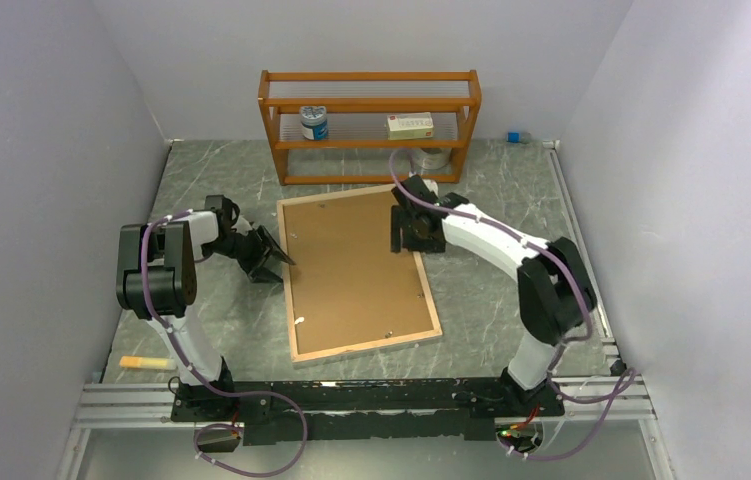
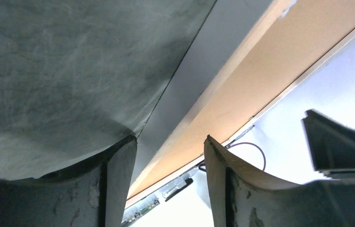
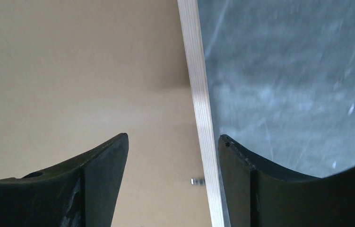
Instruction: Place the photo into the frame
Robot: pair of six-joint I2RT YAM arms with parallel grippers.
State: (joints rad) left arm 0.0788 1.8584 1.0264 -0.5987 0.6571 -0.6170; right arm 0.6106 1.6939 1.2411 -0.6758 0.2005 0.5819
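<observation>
Frame (image 1: 368,345) flat rectangular, pale wood rim | left tool (image 2: 169,140) released | right tool (image 3: 173,137) released

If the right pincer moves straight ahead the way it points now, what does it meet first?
Probably the frame's rim, lying between the right pincer's open fingers; depth is unclear.

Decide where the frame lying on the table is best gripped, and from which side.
Probably pinch the frame by its thin rim on a long side, coming in low from outside that edge: it lies flat, back up, too broad to span.
</observation>
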